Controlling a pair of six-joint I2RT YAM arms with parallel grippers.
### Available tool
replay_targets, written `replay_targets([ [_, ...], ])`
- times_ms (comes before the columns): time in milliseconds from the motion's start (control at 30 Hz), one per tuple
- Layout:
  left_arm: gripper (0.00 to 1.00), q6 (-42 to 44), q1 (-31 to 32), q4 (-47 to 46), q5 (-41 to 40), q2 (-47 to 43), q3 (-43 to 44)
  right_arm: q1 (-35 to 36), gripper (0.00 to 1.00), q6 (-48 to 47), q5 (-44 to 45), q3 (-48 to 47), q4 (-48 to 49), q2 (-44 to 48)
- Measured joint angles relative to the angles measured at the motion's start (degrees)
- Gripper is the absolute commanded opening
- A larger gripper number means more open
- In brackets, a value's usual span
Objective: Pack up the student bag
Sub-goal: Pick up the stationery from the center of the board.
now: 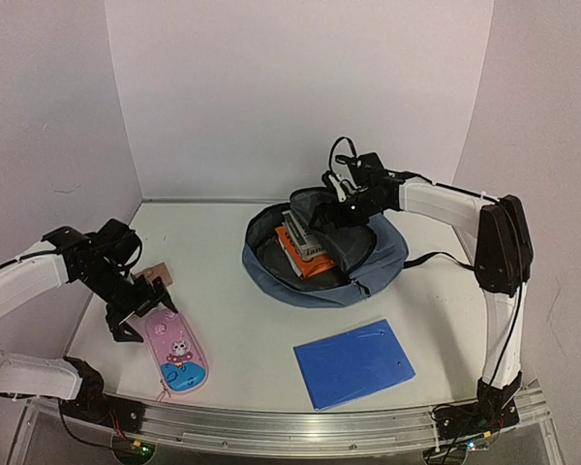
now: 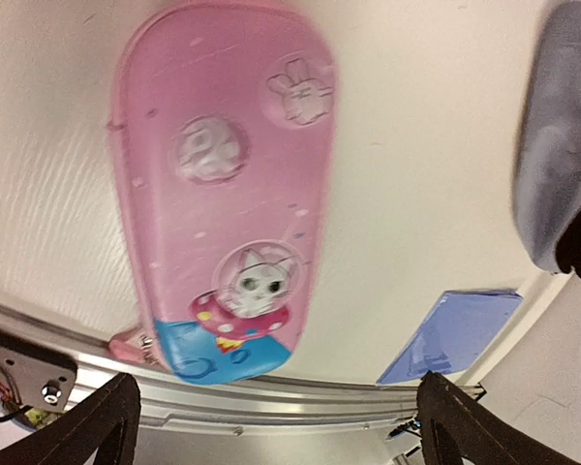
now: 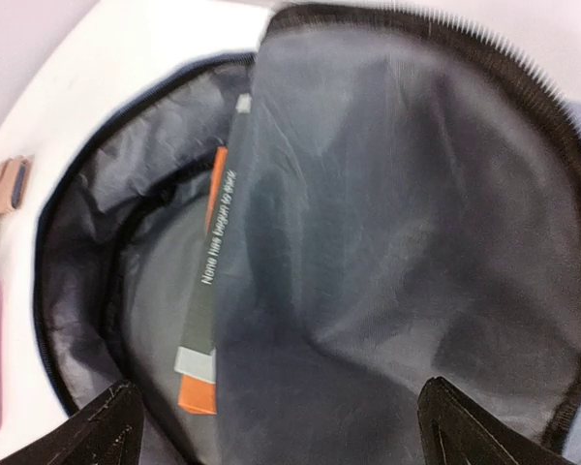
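Observation:
The student bag [image 1: 368, 271] lies unzipped at the table's middle, slate-blue with grey lining [image 3: 397, 242]. Books lie inside it, one with an orange cover [image 1: 315, 263] and an orange-and-grey spine [image 3: 208, 281]. My right gripper [image 1: 341, 203] hovers over the bag's raised back flap, open [image 3: 290, 431], with nothing between its fingers. A pink pencil case [image 1: 175, 355] with a cat picture [image 2: 223, 184] lies at the front left. My left gripper [image 1: 140, 312] hangs just above the case's far end, open [image 2: 281, 431] and empty.
A flat bright-blue folder [image 1: 354, 362] lies near the front edge, right of the pencil case, and shows in the left wrist view [image 2: 455, 334]. A small tan object [image 1: 156, 274] rests by the left arm. A metal rail [image 1: 290, 426] runs along the near edge.

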State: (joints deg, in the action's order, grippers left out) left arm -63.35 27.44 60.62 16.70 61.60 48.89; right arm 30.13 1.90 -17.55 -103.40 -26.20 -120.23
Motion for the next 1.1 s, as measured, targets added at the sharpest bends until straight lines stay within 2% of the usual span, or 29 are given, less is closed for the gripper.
replay_targets([
  [200, 1.0, -3.8, 0.0, -0.5, 0.7, -0.7, -9.5, 0.0, 0.98, 0.1, -1.2, 0.4, 0.0, 3.2],
  [400, 1.0, -5.6, 0.0, -12.3, 3.1, 3.7, -16.8, 0.0, 0.98, 0.1, -4.4, 2.7, -0.2, 6.5],
  [533, 0.99, -3.0, 0.0, -20.2, 3.5, 11.3, -14.5, 0.3, 0.98, -0.1, -8.6, 5.5, -0.6, 9.2],
  [700, 0.94, 0.5, 0.2, -28.2, 5.1, 25.1, -5.1, 2.8, 0.98, -1.9, -12.0, 8.3, -1.6, 11.8],
  [767, 0.86, 1.2, 0.3, -31.3, 5.8, 28.7, -2.0, 4.7, 0.98, -2.6, -12.9, 8.9, -1.9, 12.1],
  [967, 0.52, 3.4, 0.3, -38.5, 7.4, 34.7, 2.9, 9.7, 0.98, -4.2, -15.5, 9.8, -2.5, 12.1],
  [1033, 0.45, 3.4, 0.3, -40.8, 8.1, 35.7, 3.2, 10.1, 0.98, -4.4, -15.9, 9.8, -2.5, 12.1],
  [1100, 0.44, 3.4, 0.3, -42.8, 8.6, 36.1, 3.2, 10.0, 0.98, -4.6, -16.0, 9.8, -2.6, 12.0],
])
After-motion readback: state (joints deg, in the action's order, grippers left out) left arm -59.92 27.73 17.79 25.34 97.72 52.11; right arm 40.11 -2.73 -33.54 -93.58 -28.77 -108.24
